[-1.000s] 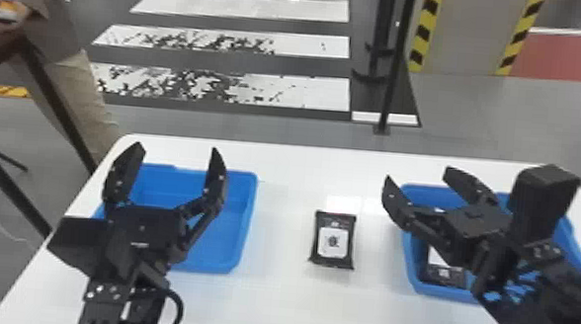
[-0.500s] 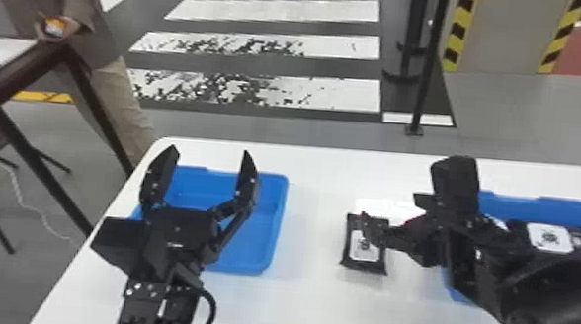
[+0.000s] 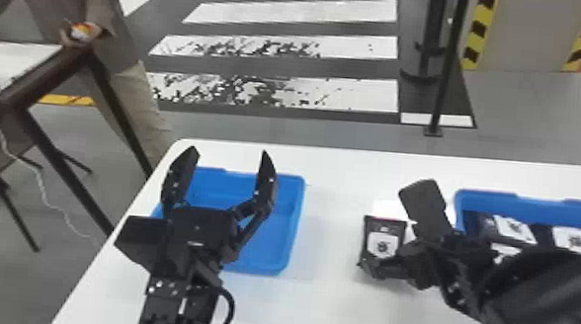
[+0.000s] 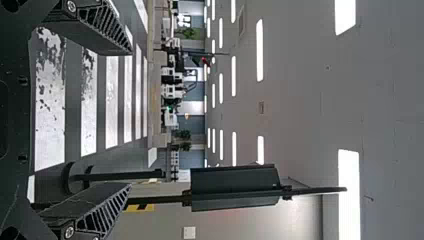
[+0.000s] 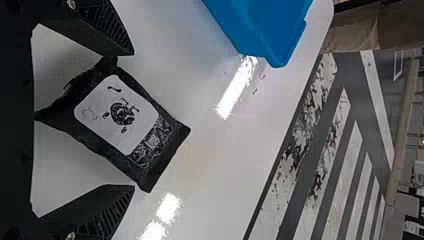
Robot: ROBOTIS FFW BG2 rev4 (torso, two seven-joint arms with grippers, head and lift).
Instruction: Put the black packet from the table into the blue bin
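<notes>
The white table (image 3: 322, 310) spreads before me, bearing a right-hand blue bin (image 3: 487, 200) and a left-hand blue bin (image 3: 267, 259). My left gripper (image 3: 229, 153) waits by the latter, fingers apart. My right gripper (image 3: 392, 229) has its fingers spread too, the black packet (image 3: 382, 243) lying label-up on the table between them. Similar packets (image 3: 573, 240) fill the right-hand blue bin.

Bright ceiling lights (image 4: 259, 50) — white glare (image 5: 235, 90) streaks the table (image 5: 215, 165).
</notes>
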